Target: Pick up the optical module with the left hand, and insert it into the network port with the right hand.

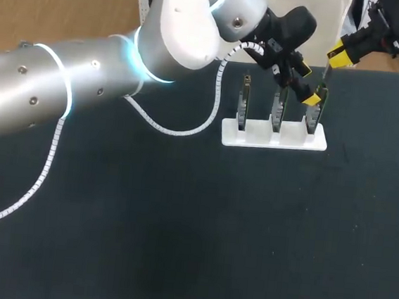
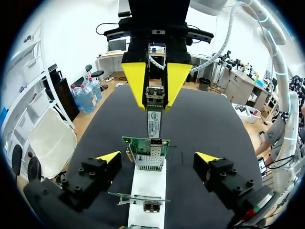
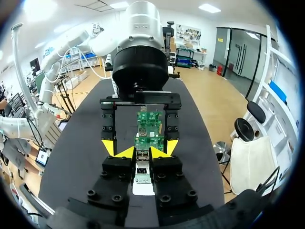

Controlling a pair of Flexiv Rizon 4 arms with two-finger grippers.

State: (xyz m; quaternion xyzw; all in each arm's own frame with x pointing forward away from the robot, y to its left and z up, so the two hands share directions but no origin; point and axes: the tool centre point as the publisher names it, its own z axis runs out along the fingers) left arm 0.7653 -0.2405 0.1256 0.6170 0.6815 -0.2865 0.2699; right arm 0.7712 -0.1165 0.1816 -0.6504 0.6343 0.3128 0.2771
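The optical module [image 2: 153, 114], a slim metal bar with a white label, hangs end-down in my right gripper [image 2: 155, 88], which is shut on its upper end. Its lower tip meets the port of the nearest green network card [image 2: 148, 153]. In the right wrist view the module [image 3: 141, 172] sits between my right gripper's [image 3: 140, 151] yellow tips, with the cards [image 3: 149, 128] just beyond. My left gripper [image 2: 157, 157] stands open astride that card, touching nothing. From the head view, my left gripper [image 1: 306, 82] and my right gripper [image 1: 333, 63] both hover at the white stand's [image 1: 257, 137] right end.
The white stand holds three upright green cards in a row; a second card [image 2: 151, 202] shows under my left gripper. My left arm's white spiral cable [image 1: 180, 130] hangs above the dark tabletop left of the stand.
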